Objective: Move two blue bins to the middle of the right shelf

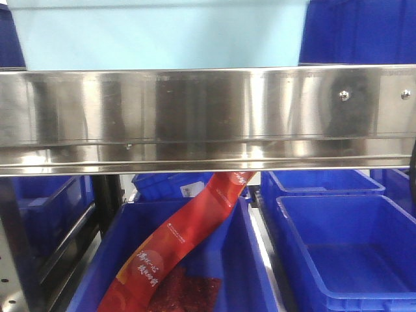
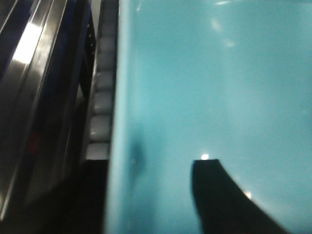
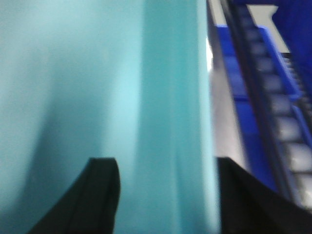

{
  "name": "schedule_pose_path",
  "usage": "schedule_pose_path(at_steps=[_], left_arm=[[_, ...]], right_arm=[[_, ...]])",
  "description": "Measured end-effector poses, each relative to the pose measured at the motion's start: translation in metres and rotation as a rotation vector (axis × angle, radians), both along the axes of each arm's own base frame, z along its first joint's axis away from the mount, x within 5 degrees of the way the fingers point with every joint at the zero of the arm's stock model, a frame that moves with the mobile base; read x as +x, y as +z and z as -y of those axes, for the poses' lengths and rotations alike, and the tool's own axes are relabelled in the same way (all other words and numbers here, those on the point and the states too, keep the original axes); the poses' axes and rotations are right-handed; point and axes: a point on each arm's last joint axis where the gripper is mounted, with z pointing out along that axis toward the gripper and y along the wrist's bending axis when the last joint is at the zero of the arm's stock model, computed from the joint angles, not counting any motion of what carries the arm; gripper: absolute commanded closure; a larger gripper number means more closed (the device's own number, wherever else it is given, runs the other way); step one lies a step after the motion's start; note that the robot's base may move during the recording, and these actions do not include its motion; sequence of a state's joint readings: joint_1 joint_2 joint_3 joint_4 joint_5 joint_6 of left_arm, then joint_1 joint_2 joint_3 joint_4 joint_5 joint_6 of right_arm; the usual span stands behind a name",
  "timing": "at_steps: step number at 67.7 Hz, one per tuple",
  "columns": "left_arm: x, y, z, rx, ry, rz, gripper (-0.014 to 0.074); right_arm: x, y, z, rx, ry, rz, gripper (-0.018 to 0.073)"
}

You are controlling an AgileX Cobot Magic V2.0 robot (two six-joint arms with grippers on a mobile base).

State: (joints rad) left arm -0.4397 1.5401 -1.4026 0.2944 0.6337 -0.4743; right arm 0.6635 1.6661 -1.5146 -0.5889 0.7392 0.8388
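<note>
One pale sky-blue bin [image 1: 156,36] is seen at the top of the front view, resting above a polished steel shelf rail [image 1: 208,117] that runs across the whole width; whether a second pale bin is nested in it cannot be told. Dark blue bins [image 1: 354,32] are seen just to its right on the same level, and another at the far left edge. Below the rail, a large dark blue bin [image 1: 133,227] holds a red printed packet [image 1: 185,237] that leans up toward the rail. Two more dark blue tubs [image 1: 351,253] stand to the right of it, one nearer, one farther.

In the left wrist view, the pale bin's smooth wall [image 2: 214,87] fills most of the picture, with a roller track [image 2: 102,92] just to its left. Both dark fingers [image 2: 219,200] of the left gripper are shown, one on each side of the bin's wall.

In the right wrist view, the right gripper [image 3: 165,195] is seen with a dark finger [image 3: 100,195] on each side of the pale bin's wall [image 3: 170,97], closed narrowly upon it. Blue bins and a roller track [image 3: 285,122] lie to the right.
</note>
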Motion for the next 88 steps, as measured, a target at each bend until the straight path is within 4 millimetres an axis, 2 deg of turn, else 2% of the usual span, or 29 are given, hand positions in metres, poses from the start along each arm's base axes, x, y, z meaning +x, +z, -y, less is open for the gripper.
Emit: schedule_pose_path(at_steps=[5,19,29,33,36,45,48,59,70,78,88], left_arm=[[-0.001,0.001,0.001,-0.012,-0.004,0.005,0.0157],[-0.004,0.007,0.000,-0.025,-0.005,0.021,0.0180],[-0.010,0.029,-0.003,-0.049,0.000,0.067,0.0242],[-0.013,0.039,-0.005,-0.057,0.004,0.084,0.0321],[-0.017,0.047,-0.007,-0.063,0.008,0.097,0.0407],[-0.027,0.063,-0.012,-0.079,0.013,0.126,0.0701],[-0.031,0.067,-0.014,-0.082,0.016,0.131,0.0707],[-0.040,0.075,-0.018,-0.084,0.012,0.145,0.0707],[-0.060,0.080,-0.020,-0.071,-0.103,0.175,0.0707],[-0.079,0.070,-0.021,-0.131,-0.173,0.236,0.0707],[-0.104,0.048,-0.030,-0.201,-0.187,0.336,0.0707]], right_arm=[[0.000,0.001,-0.001,0.007,0.006,0.004,0.0230],[-0.006,0.010,0.002,0.024,0.007,0.021,0.0230],[-0.016,0.029,0.010,0.056,0.007,0.062,0.0236],[-0.020,0.037,0.013,0.069,0.007,0.078,0.0279],[-0.023,0.043,0.016,0.079,0.007,0.091,0.0351],[-0.034,0.059,0.024,0.108,0.008,0.129,0.0636],[-0.037,0.064,0.026,0.117,0.008,0.140,0.0727],[-0.045,0.073,0.029,0.089,0.046,0.172,0.0724],[-0.063,0.084,0.029,0.029,0.163,0.250,0.0724],[-0.079,0.078,0.034,0.033,0.267,0.330,0.0724],[-0.105,0.051,0.042,0.065,0.395,0.412,0.0724]])
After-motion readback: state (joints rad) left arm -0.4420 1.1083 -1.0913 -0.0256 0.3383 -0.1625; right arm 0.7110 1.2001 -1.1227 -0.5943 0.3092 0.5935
